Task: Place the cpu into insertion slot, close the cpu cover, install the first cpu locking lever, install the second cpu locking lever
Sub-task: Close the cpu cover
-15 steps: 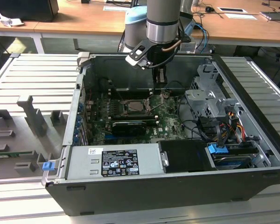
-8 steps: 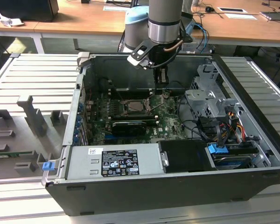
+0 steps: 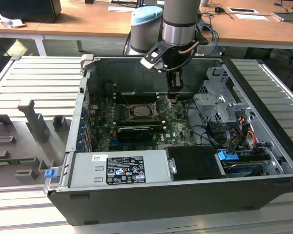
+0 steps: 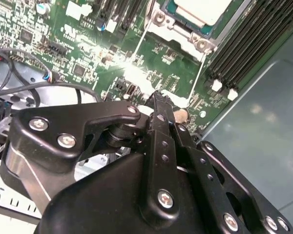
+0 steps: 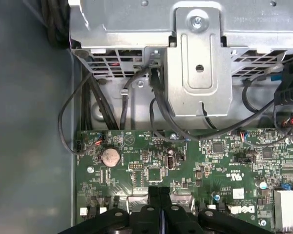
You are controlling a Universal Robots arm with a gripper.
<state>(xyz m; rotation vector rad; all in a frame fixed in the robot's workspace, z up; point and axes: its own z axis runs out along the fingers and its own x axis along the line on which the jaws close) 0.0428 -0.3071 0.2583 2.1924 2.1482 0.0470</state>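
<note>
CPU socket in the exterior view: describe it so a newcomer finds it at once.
Inside the open black computer case, look at the green board on its floor. The socket sits near the middle: a square metal frame, unlike the long narrow black slots beside it.

Hardly any print is legible. A black label (image 3: pixel 124 169) with white lettering and small symbols lies on the grey power supply (image 3: pixel 154 163) at the near side of the case. A small white barcode sticker (image 3: pixel 98 158) sits beside it, toward the exterior view's left. In the first wrist view, the green board (image 5: pixel 136 195) carries a white printed logo (image 5: pixel 241 209) and a white sticker (image 5: pixel 238 193). Faint stamped lettering, too small to make out, runs along the metal cage (image 5: pixel 246 18).
</note>
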